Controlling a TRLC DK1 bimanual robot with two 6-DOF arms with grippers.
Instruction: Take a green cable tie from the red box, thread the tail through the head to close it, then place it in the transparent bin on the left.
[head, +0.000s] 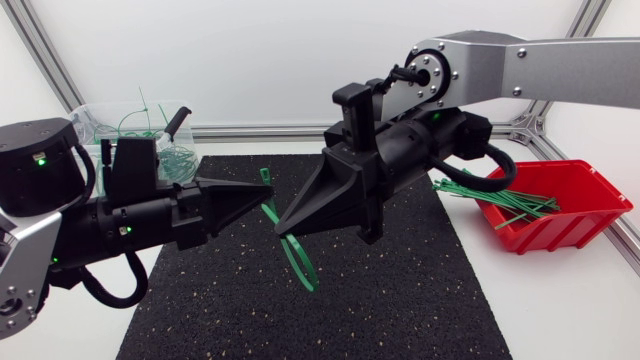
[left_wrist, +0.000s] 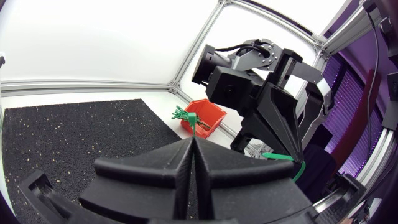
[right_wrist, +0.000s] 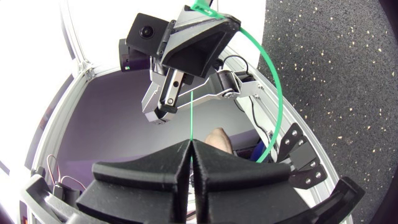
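Left end effector (head: 262, 192) and right end effector (head: 283, 228), tips close, both clamp the tie (head: 300, 265), which loops beneath them.

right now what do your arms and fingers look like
Left arm and right arm: silver-grey links, black joints, looping black cables. Small green lights on the left, bolt heads on the right. The fingers are matte black, broad wedges.
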